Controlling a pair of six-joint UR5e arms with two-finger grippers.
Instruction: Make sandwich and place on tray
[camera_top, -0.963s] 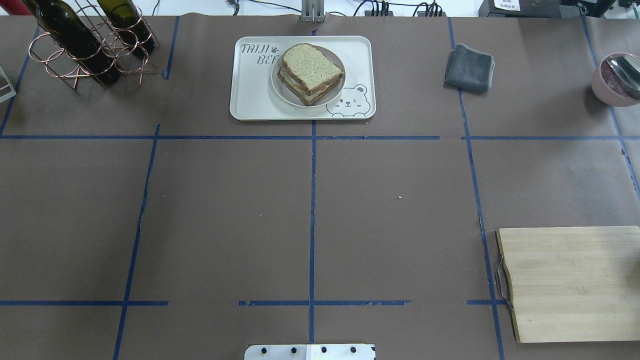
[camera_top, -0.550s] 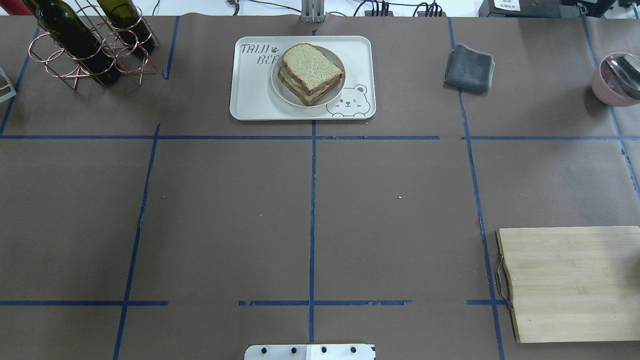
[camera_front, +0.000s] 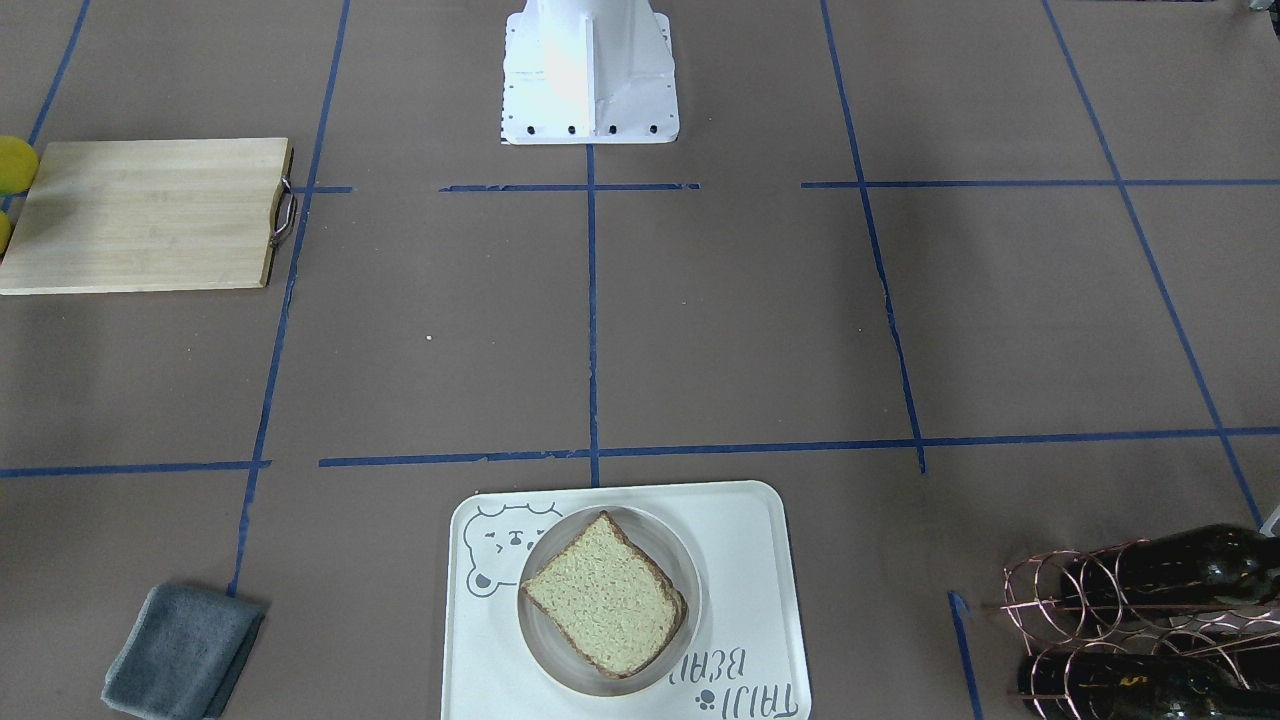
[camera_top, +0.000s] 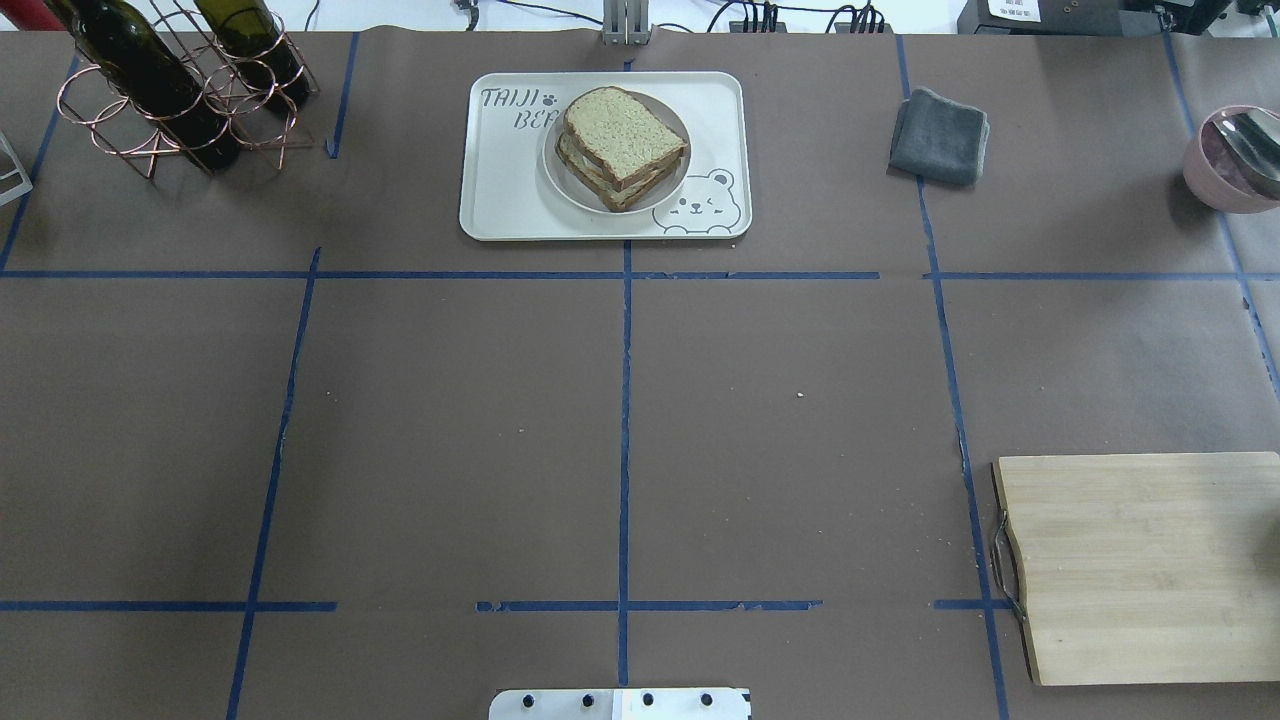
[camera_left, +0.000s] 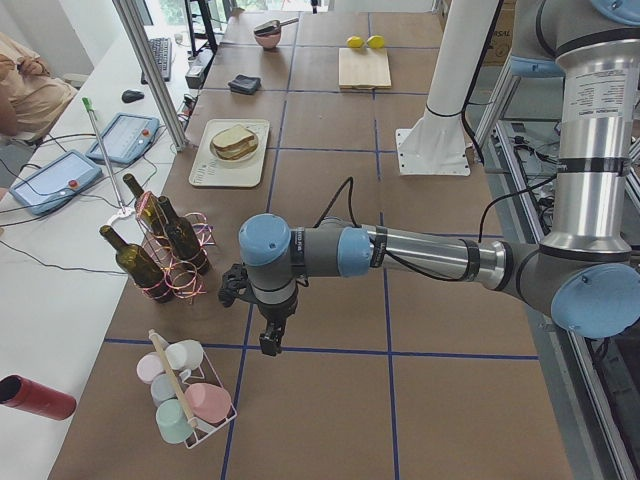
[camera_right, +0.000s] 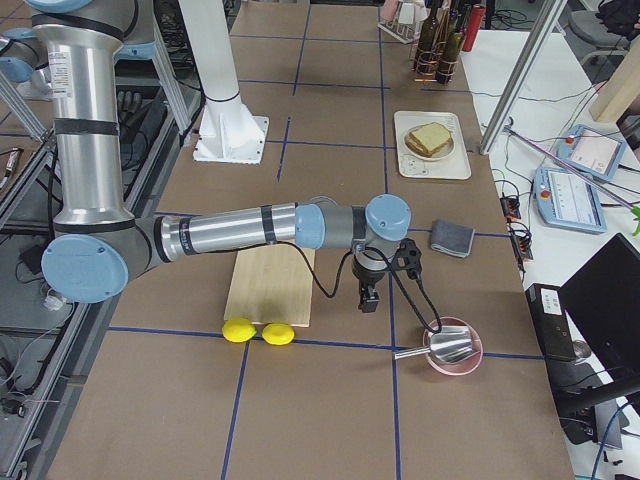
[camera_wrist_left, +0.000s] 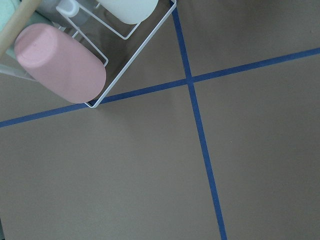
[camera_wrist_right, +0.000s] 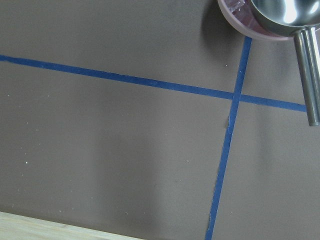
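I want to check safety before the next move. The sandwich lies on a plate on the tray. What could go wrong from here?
1. The sandwich is a loose stack on a plate that only rests on the tray; a jolt could shift it.
2. The left tool hangs high beside the bottle rack and cup rack; a careless swing might hit them.
3. The right tool hangs close to the bowl and could knock it.
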